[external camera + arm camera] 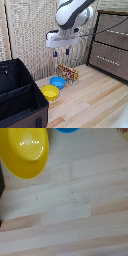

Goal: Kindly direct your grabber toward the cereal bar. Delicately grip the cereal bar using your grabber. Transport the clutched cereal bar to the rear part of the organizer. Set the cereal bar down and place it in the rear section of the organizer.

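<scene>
Seen in the exterior view: organizer (17,92), one black fabric box with an inner divider, sitting at the floor's edge on the exterior view's left. Just beside it, one yellow bowl (50,92), touching or nearly touching one blue bowl (58,82) behind it. Standing upright just beyond the blue bowl, close to the back wall: one cereal bar (68,73), orange and red print facing out, untouched. Hanging well above the bowls and the bar: grabber (61,52), blue-tipped fingers pointing down with a wide gap between them, clamped on nothing. At the exterior view's right edge, one brown drawer cabinet (110,45), two drawer fronts visible.

Shown only in the wrist view: close look at pale wooden floor (75,203), yellow bowl (26,150) and a sliver of blue bowl (67,130) at the frame's border. No fingers or cabinet visible there. Nothing standing between grabber and bar.
</scene>
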Controlling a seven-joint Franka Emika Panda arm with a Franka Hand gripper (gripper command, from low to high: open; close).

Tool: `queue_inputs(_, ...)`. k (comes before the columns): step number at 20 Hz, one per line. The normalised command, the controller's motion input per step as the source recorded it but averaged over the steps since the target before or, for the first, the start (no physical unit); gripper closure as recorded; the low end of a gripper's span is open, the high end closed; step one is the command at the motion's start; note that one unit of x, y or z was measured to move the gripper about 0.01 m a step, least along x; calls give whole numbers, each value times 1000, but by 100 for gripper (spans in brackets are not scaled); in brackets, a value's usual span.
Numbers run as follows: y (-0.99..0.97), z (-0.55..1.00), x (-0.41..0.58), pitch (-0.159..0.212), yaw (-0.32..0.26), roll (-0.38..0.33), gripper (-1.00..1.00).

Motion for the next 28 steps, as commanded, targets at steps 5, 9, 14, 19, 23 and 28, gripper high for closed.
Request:
queue_inputs(5,-782,-115,191,-15,28,59,-100)
queue_inputs(9,-892,-124,216,0,51,81,-100)
queue_inputs(14,-706,-157,270,0,130,63,-100)
queue_inputs(19,-425,-205,294,0,172,17,-100)
queue_inputs(23,-154,-180,349,0,198,0,-100)
queue_inputs(28,-68,-187,271,23,134,-9,-100)
